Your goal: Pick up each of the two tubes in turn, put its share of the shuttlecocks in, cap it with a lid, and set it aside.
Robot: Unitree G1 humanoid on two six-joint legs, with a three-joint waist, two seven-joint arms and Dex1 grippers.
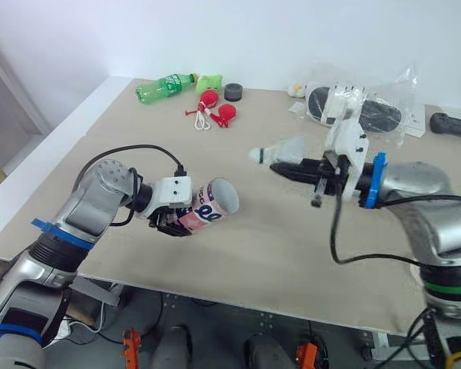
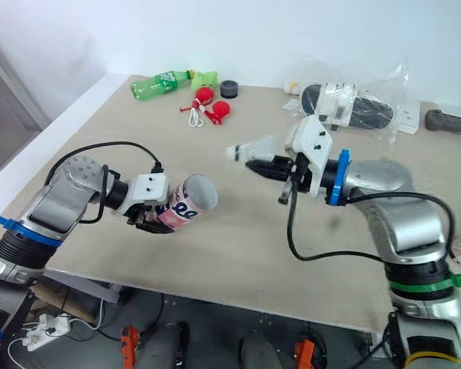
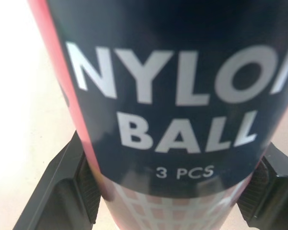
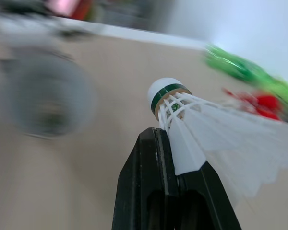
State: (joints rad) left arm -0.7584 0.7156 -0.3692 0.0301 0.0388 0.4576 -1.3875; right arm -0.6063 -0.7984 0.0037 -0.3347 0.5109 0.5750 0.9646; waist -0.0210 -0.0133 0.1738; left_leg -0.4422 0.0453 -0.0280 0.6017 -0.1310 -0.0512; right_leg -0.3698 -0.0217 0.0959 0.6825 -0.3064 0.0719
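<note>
Quick status from the two-arm job. My left gripper (image 1: pixel 183 221) is clamped around the tube (image 1: pixel 212 202), with a finger on each side of the printed body, down toward the closed end. The tube is up off the table (image 1: pixel 292 254), tipped so its open mouth faces across at my other arm.

My right gripper (image 2: pixel 263 166) is shut on a shuttlecock (image 2: pixel 255 146), pinching the white skirt just behind the cork. The cork nose points at the tube. It's still apart from the mouth, another already inside as far as I can see.

Handling thoughts, and these are my guesses:
- The shuttlecock looks like it weighs next to nothing. The skirt is springy mesh, so a hard squeeze would bend it. Holding near the cork band seems the sane spot, since that's the stiff bit.
- The tube is hollow and light, and its wrap looks glossy. It could twist in my fingers (image 3: pixel 62 191) if the cork bumps the rim. Clamp too hard and the wall might go oval, which would make the fit tighter.
- A mid-body grip like mine leaves the mouth free for loading and later for a lid.

The next move calls for lining the cork up dead centre.
</note>
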